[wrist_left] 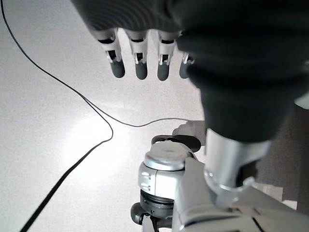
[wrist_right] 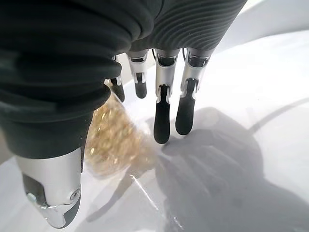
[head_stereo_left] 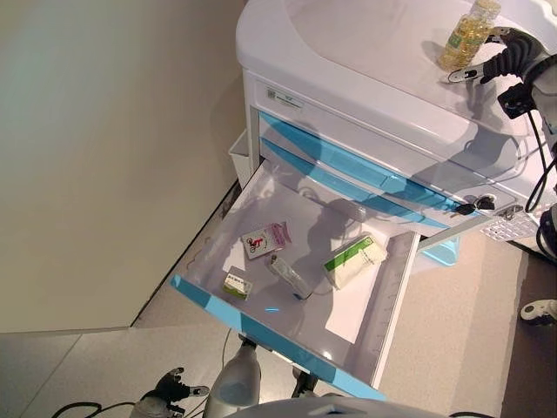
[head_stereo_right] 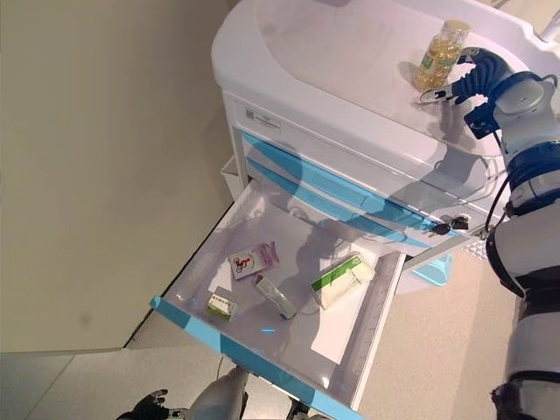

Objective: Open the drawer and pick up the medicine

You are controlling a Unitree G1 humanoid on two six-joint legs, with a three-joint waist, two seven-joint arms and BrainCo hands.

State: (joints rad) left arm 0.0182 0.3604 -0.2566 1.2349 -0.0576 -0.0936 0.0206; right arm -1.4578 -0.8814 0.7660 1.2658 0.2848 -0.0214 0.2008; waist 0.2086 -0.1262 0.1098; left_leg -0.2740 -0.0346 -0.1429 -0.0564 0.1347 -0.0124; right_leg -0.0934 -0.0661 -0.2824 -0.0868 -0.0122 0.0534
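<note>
Below the white cabinet (head_stereo_left: 348,52), the lowest drawer (head_stereo_left: 396,305) stands pulled fully out, its blue front edge nearest the camera. Four medicine packs lie on the drawer floor: a small green-and-white box (head_stereo_left: 237,284) near the front edge, a white-and-pink box (head_stereo_left: 264,239) toward the middle, a slim tube (head_stereo_left: 288,275) just beside it, and a larger green-striped carton (head_stereo_left: 354,260) toward the right side rail. All four lie apart from either hand.

On the cabinet top, near its right rear corner, an amber bottle (head_stereo_right: 437,55) with a pale cap stands upright. The right hand (head_stereo_right: 461,84) is at the bottle's side — in the right wrist view its fingers (wrist_right: 162,117) extend nearly level just above the white top, loosely spread, with the bottle's golden contents (wrist_right: 112,140) showing between fingers and thumb; whether any finger touches the bottle cannot be told.

The left hand (wrist_left: 140,58) hangs low in front of the drawer — its fingers straight and relaxed, holding nothing, over the pale floor (wrist_left: 58,145).

Two upper blue-trimmed drawers (head_stereo_left: 365,174) remain closed.
</note>
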